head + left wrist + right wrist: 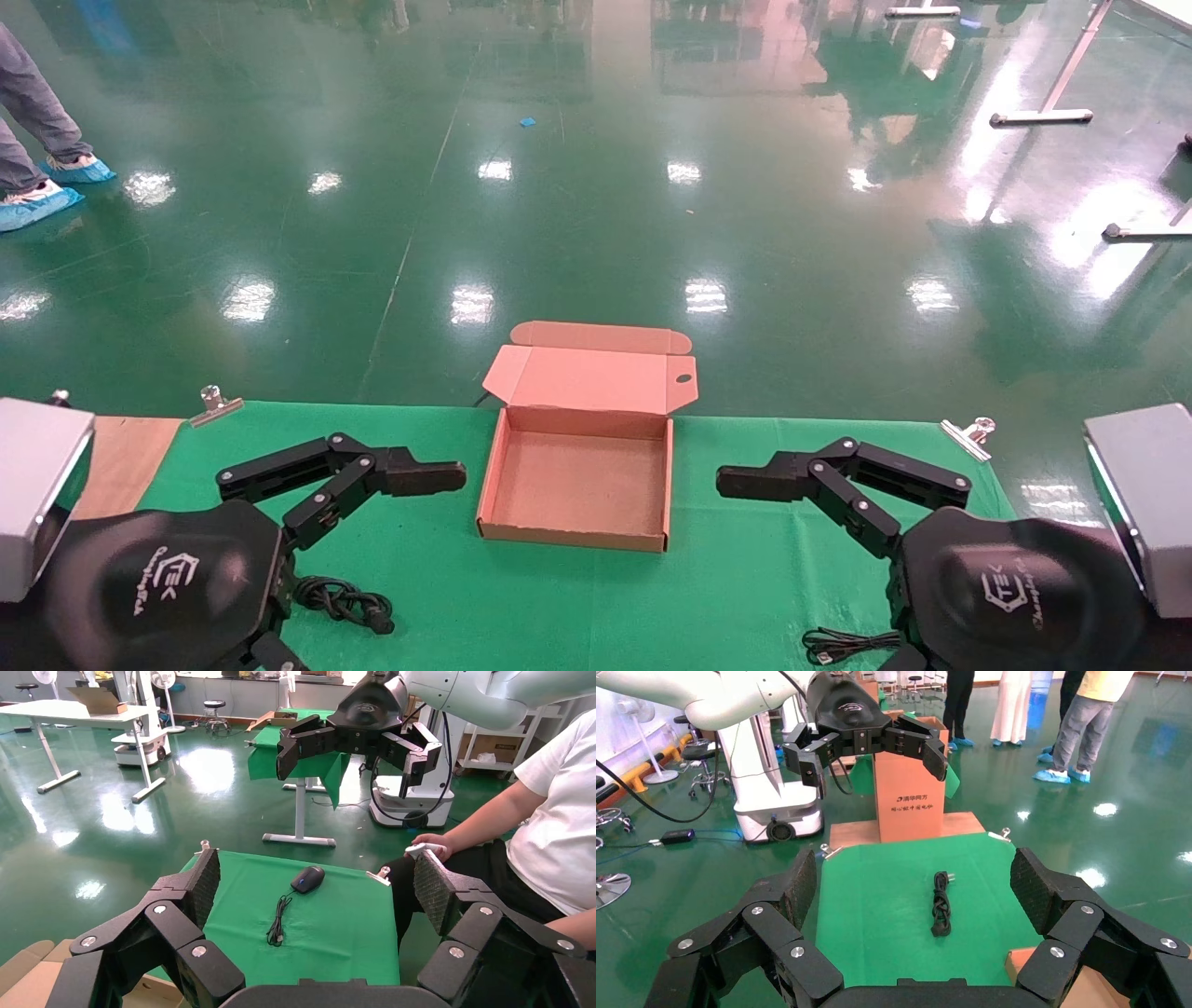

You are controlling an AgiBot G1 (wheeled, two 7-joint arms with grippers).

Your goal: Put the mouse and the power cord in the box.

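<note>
Head view: both pincers, left (438,477) and right (745,482), hover wide open and empty beside the box (577,485), cord (349,601) and mouse (308,879) cable apart on the worktop (745,578).

Count on the green cloth (745,578): one box (577,489), one mouse (308,879), one power cord (940,903). Two grippers, left gripper (316,896) and right gripper (916,888), each with jaws spread wide, nothing between them. Two metal clips at the far table edge, left clip (216,403) and right clip (968,435).
</note>
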